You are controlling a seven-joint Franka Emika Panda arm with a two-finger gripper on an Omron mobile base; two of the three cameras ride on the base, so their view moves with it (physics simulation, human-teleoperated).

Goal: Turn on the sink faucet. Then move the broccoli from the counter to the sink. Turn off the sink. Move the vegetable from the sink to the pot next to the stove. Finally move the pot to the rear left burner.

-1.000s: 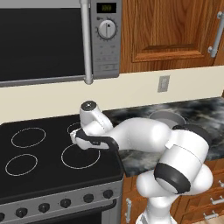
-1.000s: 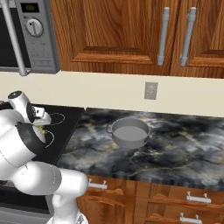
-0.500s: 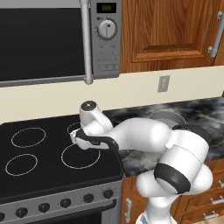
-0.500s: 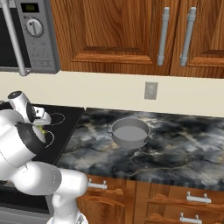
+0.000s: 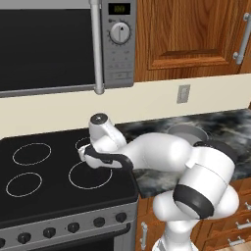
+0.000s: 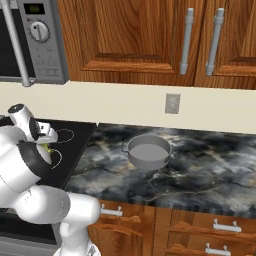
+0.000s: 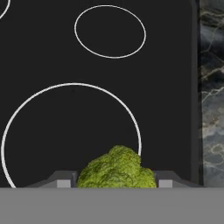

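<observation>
My gripper (image 7: 114,183) is shut on the green broccoli (image 7: 116,169), whose bushy head rises between the two fingertips. It hangs above the black stove top (image 5: 49,169), over a large burner ring (image 7: 72,131). From the left base the hand (image 5: 100,156) hovers over the stove's right side. A bit of green broccoli (image 6: 46,148) shows under the hand in the right base view. The grey pot (image 6: 147,151) stands empty on the marble counter, to the right of the stove; it is also partly behind my arm (image 5: 187,131). The rear left burner (image 5: 32,153) is bare. Sink and faucet are out of view.
A microwave (image 5: 63,44) hangs above the stove, wooden cabinets (image 6: 150,40) above the dark marble counter (image 6: 200,165). A wall outlet (image 6: 172,103) sits behind the pot. Stove knobs (image 5: 73,227) line the front panel.
</observation>
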